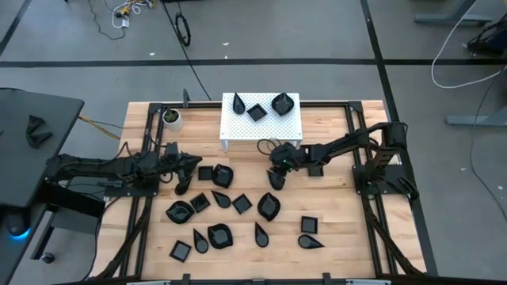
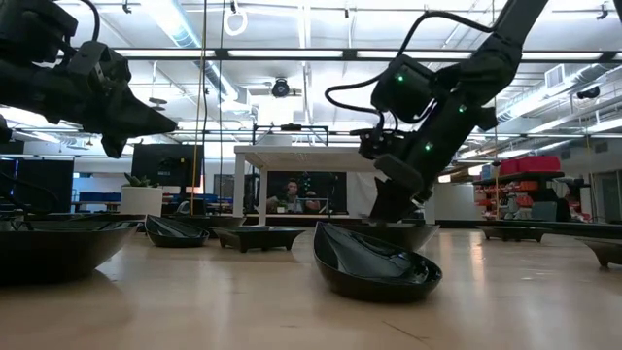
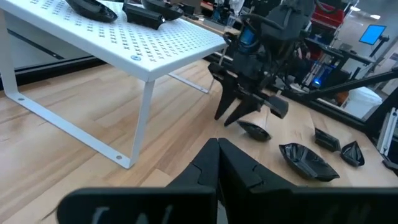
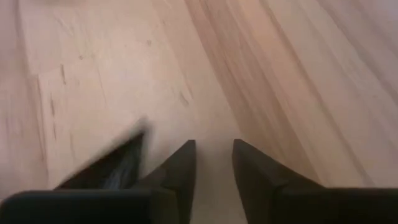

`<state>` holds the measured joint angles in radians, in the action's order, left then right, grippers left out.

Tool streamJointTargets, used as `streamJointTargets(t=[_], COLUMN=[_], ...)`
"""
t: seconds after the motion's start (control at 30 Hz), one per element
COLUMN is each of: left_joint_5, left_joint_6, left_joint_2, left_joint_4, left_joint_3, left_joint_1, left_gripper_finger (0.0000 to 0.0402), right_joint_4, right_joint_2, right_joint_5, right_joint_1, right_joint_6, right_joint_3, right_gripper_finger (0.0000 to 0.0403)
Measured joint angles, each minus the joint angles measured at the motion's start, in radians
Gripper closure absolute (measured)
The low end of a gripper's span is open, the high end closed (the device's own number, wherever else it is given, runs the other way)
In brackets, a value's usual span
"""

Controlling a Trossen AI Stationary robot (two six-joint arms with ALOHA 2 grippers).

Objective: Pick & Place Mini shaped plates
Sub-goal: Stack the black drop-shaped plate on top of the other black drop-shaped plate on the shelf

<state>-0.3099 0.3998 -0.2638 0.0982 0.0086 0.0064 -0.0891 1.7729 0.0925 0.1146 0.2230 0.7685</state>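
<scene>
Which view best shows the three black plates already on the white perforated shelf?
The high view: all three plates sit unobstructed on the shelf. Left wrist view catches all three, but at the frame's edge. Low view shows the shelf edge-on; right wrist view shows neither.

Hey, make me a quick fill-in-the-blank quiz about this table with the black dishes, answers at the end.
1. The white perforated stand holds ___ black plates.
2. The left gripper has its fingers ___.
3. The small white cup stands near the table's back ___ corner in the high view.

Missing words: three; shut; left
</scene>
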Motion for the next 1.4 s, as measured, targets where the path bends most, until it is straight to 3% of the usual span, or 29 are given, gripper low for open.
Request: streamJointTargets(t=[0.23,0.33,0.43,0.67,0.87,1.17,1.4], left_joint_5=[0.0,0.0,0.0,0.0,0.0,0.0,0.02], left_joint_6=[-0.001,-0.002,-0.001,-0.001,-0.003,-0.003,0.0], left_joint_2=[0.0,0.0,0.0,0.0,0.0,0.0,0.0], left_joint_4=[0.0,0.0,0.0,-0.001,0.0,0.0,-0.002], left_joint_3=[0.0,0.0,0.0,0.0,0.0,0.0,0.0], left_joint_1=[0.0,0.0,0.0,0.0,0.0,0.0,0.0], left_gripper_finger=[0.0394,0.0394,0.0394,0.0394,0.0394,0.0394,0.0394], right_joint_4=[0.041,0.09,0.17,0.269,0.248,0.177,0.139], right_joint_2=[-0.025,-0.081,-0.146,-0.221,-0.153,-0.058,-0.041], right_joint_5=[-0.067,-0.064,-0.055,-0.06,0.112,0.159,0.159], right_joint_1=[0.0,0.006,0.01,-0.073,-0.214,-0.232,-0.233], right_joint_6=[0.031,0.116,0.198,0.327,0.346,0.398,0.398], right_joint_3=[0.0,-0.001,0.0,0.0,-0.001,0.0,0.001], right_gripper_finger=[0.039,0.0396,0.0369,0.0262,0.0234,0.0284,0.0369])
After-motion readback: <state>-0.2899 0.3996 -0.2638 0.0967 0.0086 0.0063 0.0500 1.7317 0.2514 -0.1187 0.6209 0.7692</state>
